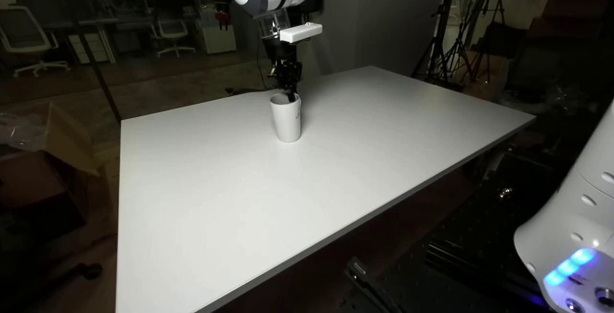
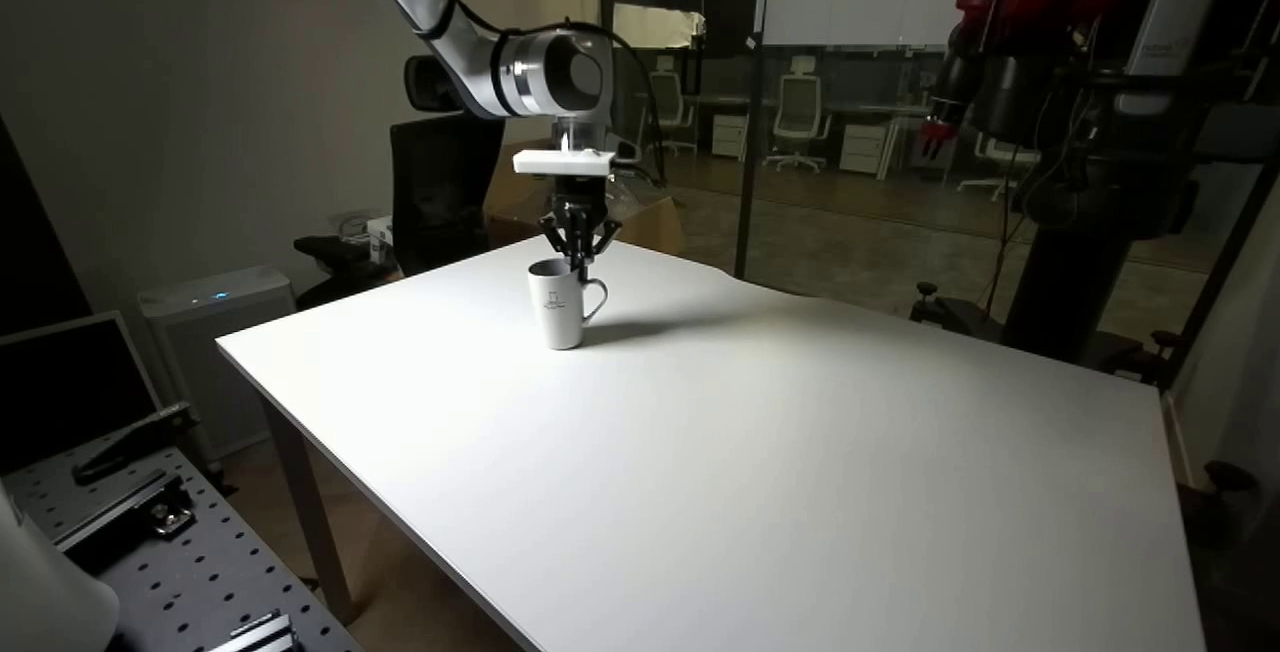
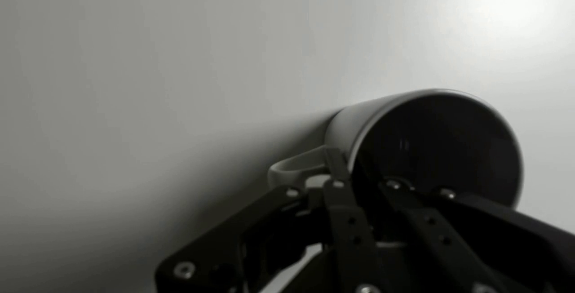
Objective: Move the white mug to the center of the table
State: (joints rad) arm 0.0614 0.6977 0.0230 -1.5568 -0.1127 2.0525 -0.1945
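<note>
The white mug (image 1: pixel 286 120) stands upright, or nearly so, on the white table (image 1: pixel 230 193), toward the far edge in an exterior view. It also shows in an exterior view (image 2: pixel 556 307) with its loop handle and a small dark print. My gripper (image 1: pixel 290 96) points down at the mug's rim, also in an exterior view (image 2: pixel 578 270). In the wrist view, one fingertip of the gripper (image 3: pixel 351 162) is inside the mug (image 3: pixel 352 124) and one is outside, beside the handle. The fingers are close together with the mug's wall between them. The inner fingertip is dark and hard to see.
The table's dark front edge (image 1: pixel 364 217) runs toward the robot base (image 1: pixel 566 250). A perforated grey plate (image 2: pixel 190 572) lies beside the table. A red and black robot (image 2: pixel 1040 2) stands behind glass or near it. An open cardboard box (image 1: pixel 72 135) sits off the table.
</note>
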